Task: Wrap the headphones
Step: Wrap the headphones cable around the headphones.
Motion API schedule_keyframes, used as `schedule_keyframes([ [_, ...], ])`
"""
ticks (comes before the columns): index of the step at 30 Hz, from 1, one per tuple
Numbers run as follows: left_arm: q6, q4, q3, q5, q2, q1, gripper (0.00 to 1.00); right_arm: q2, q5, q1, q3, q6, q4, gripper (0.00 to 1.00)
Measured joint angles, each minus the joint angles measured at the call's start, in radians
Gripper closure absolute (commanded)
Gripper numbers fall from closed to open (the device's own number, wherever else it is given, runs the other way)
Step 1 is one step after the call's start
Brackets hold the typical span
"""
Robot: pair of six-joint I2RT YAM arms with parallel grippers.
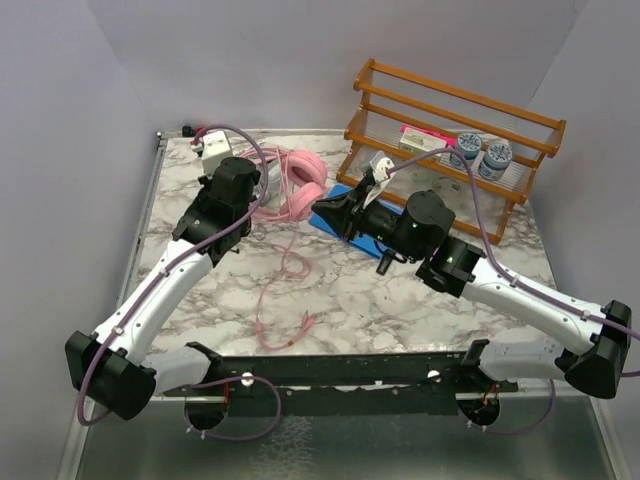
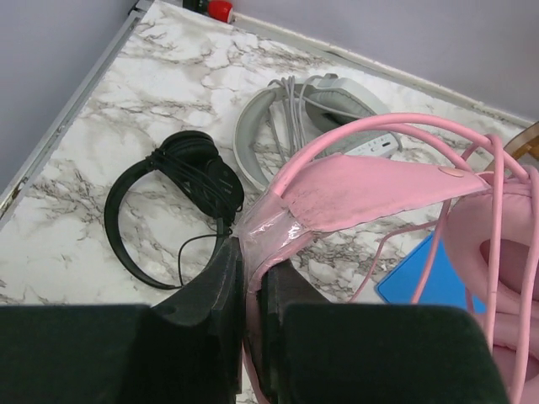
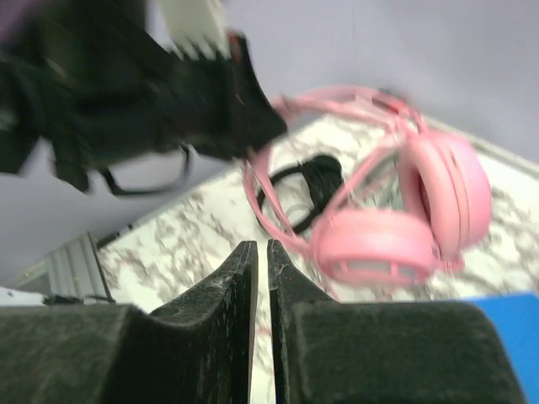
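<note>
Grip for wrapping
Left hand (image 2: pixel 250 271) pinches pink headphones (image 1: pixel 305 185) by the headband (image 2: pixel 379 189), so the cable (image 1: pixel 292 268) trails free; right hand (image 3: pixel 261 252) (nearly pressed together, empty) hovers beside.

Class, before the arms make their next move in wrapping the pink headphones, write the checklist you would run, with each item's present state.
1. Left gripper clamped on the headband of the pink over-ear headphones: ok.
2. Right gripper holding the thin pink cable: not ok, jaws nearly together, empty.
3. That cable wound: not ok, trailing across the marble table.
4. Small black on-ear headphones lying apart: ok.
5. Cable snagged anywhere: cannot tell.
</note>
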Motion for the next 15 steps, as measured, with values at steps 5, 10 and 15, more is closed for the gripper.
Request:
schedule_keyframes([
  [5,0.000,0.002,0.005,0.000,-0.042,0.000,1.00,-0.012,0.012,-0.024,-0.126,0.015,-0.023,0.74],
  [10,-0.051,-0.100,0.109,0.011,-0.010,0.000,1.00,-0.070,0.021,-0.023,-0.433,-0.004,0.153,0.60],
  [15,-0.137,-0.204,0.267,0.060,0.023,0.000,1.00,-0.021,0.072,-0.024,-0.613,-0.051,0.329,0.55],
])
